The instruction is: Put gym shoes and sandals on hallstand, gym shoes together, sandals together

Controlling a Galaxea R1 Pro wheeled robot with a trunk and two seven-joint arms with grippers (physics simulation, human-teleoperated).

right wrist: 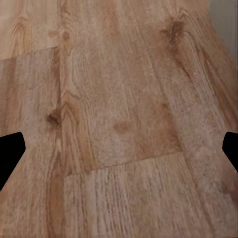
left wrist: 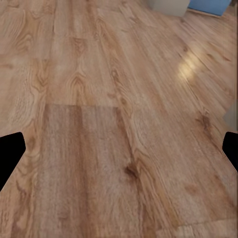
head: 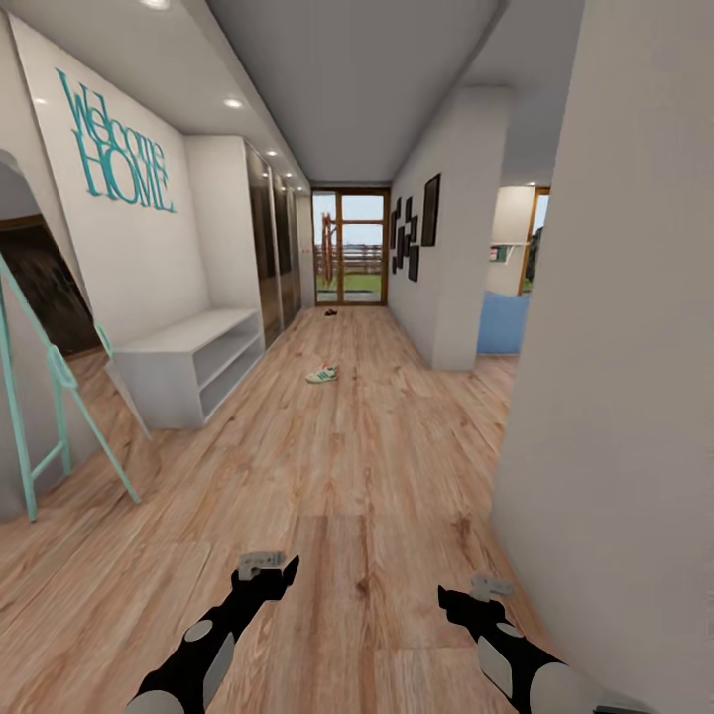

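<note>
A white gym shoe (head: pixel 322 374) with green stripes lies on the corridor floor (head: pixel 377 466), midway down the corridor. Far off by the glass door lies a small dark shape (head: pixel 330 312), apparently a sandal. The pale grey hallstand (head: pixel 188 359) stands against the left wall, left of the shoe, its shelves bare. My left gripper (head: pixel 266 565) and right gripper (head: pixel 486 586) hang low over the near floor, far from the shoe. In both wrist views the black fingertips (left wrist: pixel 10 153) (right wrist: pixel 10 154) sit wide apart at the picture's edges, open, with bare planks between them.
A mint-green framed mirror stand (head: pixel 59 397) leans at the near left. A white wall (head: pixel 625 397) crowds the right side, with a pillar (head: pixel 451 288) beyond it. Dark wardrobes (head: pixel 273 248) follow the hallstand. A glass door (head: pixel 347 248) ends the corridor.
</note>
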